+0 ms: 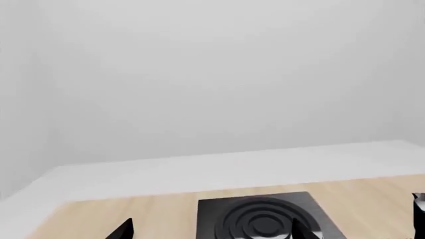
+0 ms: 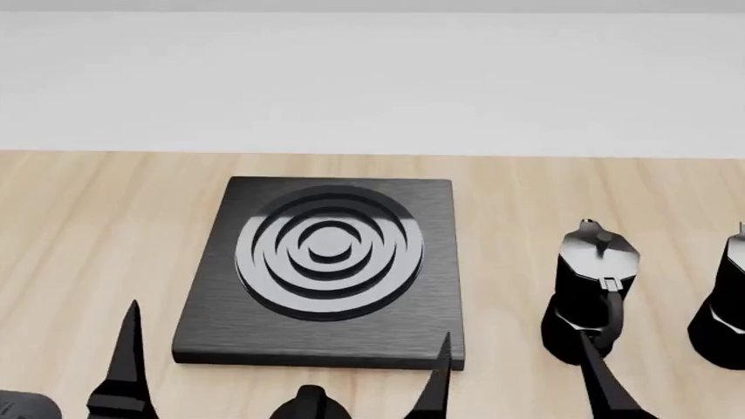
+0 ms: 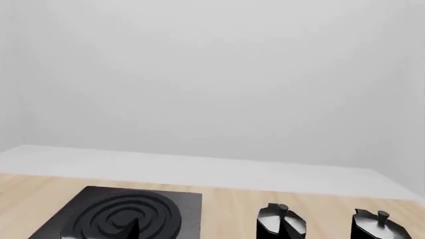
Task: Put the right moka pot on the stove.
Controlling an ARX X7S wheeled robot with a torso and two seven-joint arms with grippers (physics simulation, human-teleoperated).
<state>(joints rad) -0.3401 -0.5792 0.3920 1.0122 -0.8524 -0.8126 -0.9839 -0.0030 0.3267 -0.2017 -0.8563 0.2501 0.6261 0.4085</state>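
Observation:
The stove (image 2: 331,262) lies flat on the wooden table, nothing on its burner rings. To its right stand two black moka pots. The right moka pot (image 2: 727,301) is cut by the picture's right edge, and its twin (image 2: 594,292) stands closer to the stove. My right gripper (image 2: 518,377) is open near the table's front. One finger is over the stove's front right corner, the other in front of the twin. My left gripper (image 2: 218,375) is open by the stove's front left corner. The right wrist view shows the stove (image 3: 123,214), the twin (image 3: 280,224) and the right moka pot (image 3: 378,225).
The light wooden table (image 2: 93,227) ends at a white wall (image 2: 372,78) behind. A small black rounded shape (image 2: 310,403) sits at the bottom edge in front of the stove. The left wrist view shows the stove (image 1: 265,219) and a pot's edge (image 1: 419,214).

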